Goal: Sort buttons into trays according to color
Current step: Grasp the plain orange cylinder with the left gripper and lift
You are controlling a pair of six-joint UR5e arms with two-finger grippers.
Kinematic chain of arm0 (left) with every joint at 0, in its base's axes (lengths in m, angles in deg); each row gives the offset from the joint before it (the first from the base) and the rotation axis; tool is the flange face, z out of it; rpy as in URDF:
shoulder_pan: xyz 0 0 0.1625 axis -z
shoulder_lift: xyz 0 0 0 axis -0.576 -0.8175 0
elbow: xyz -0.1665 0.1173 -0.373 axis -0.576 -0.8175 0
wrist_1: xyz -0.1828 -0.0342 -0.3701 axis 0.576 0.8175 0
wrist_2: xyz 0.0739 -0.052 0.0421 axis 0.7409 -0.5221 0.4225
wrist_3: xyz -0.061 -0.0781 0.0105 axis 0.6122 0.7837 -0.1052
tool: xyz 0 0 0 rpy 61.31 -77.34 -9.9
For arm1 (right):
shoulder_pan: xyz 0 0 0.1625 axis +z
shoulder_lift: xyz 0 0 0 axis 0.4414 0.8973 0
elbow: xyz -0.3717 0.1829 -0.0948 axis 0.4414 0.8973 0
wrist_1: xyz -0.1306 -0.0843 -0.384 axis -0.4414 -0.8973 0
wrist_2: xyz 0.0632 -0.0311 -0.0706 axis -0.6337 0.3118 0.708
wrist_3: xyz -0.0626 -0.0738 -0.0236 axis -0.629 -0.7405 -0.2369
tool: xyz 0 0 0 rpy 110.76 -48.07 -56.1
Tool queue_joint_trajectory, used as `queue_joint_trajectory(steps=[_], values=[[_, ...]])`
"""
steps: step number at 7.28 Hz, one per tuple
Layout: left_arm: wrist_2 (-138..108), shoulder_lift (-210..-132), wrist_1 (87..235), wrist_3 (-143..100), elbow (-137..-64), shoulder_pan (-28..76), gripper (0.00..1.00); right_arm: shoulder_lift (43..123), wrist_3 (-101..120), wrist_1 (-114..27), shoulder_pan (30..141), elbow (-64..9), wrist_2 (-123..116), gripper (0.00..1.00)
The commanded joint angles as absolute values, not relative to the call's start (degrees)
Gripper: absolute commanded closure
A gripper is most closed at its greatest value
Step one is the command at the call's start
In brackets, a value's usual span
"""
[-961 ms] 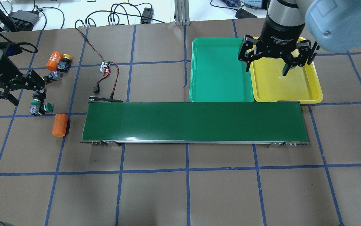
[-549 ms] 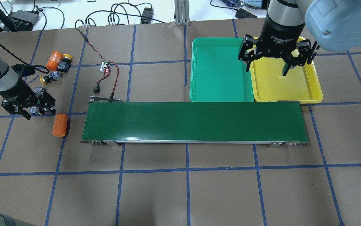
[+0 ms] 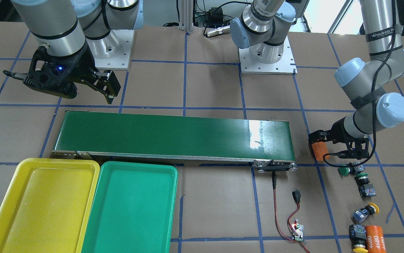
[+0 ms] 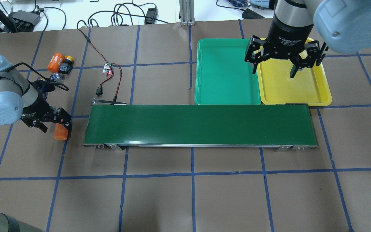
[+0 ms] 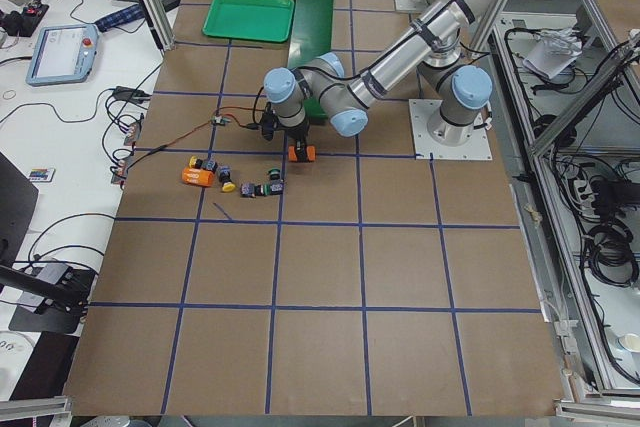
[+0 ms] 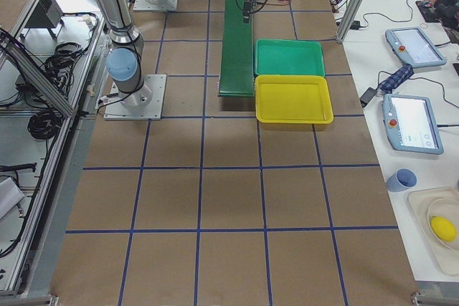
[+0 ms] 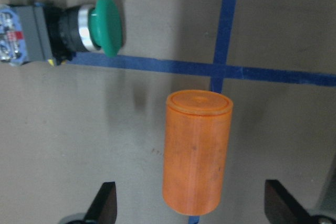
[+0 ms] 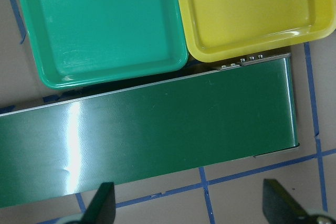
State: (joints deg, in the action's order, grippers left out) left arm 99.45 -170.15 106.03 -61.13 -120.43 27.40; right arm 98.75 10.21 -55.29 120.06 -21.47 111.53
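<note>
My left gripper [image 4: 54, 124] is open and straddles a plain orange cylinder [image 7: 197, 153], not a button; in the left wrist view its fingertips [image 7: 105, 203] stand on either side of the cylinder without touching it. Two green buttons [image 3: 345, 170] [image 3: 362, 178] lie just beyond it, and one also shows in the left wrist view [image 7: 102, 24]. Two yellow buttons [image 3: 365, 212] [image 3: 358, 239] lie farther off. My right gripper [image 4: 285, 64] is open and empty above the conveyor belt, beside the green tray [image 4: 224, 74] and the yellow tray [image 4: 293, 91]. Both trays hold nothing.
An orange cylinder marked "4680" [image 3: 376, 237] lies by one yellow button. The long dark-green conveyor belt [image 4: 198, 124] runs alongside the trays, with the buttons off its left end. A small circuit board with red-black wires [image 4: 108, 68] lies behind the belt's left end.
My left gripper has moved from over the green buttons toward the belt and now straddles the plain orange cylinder. The right arm has not moved.
</note>
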Motion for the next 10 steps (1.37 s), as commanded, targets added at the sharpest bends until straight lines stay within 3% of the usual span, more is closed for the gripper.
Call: queue_joint_trajectory(steps=[1, 2, 3, 7, 10], values=[[99.6, -172.4, 103.0, -61.5, -120.9, 27.5, 0.06, 98.8, 10.3, -55.3, 120.1, -21.5, 111.5, 0.00], [99.6, -173.4, 101.9, -61.5, -120.5, 27.4, 0.44, 98.8, 10.3, -55.3, 120.1, -21.5, 111.5, 0.00], [99.1, -173.2, 101.4, -61.5, -120.9, 27.2, 0.97, 98.8, 10.2, -55.3, 120.1, -21.4, 111.5, 0.00], [98.8, -166.6, 104.1, -37.6, -119.8, 28.5, 1.00, 98.8, 10.2, -55.3, 120.1, -21.5, 111.5, 0.00], [97.6, -163.1, 113.3, -5.6, -113.2, 40.5, 1.00, 98.8, 10.2, -55.3, 120.1, -21.5, 111.5, 0.00]])
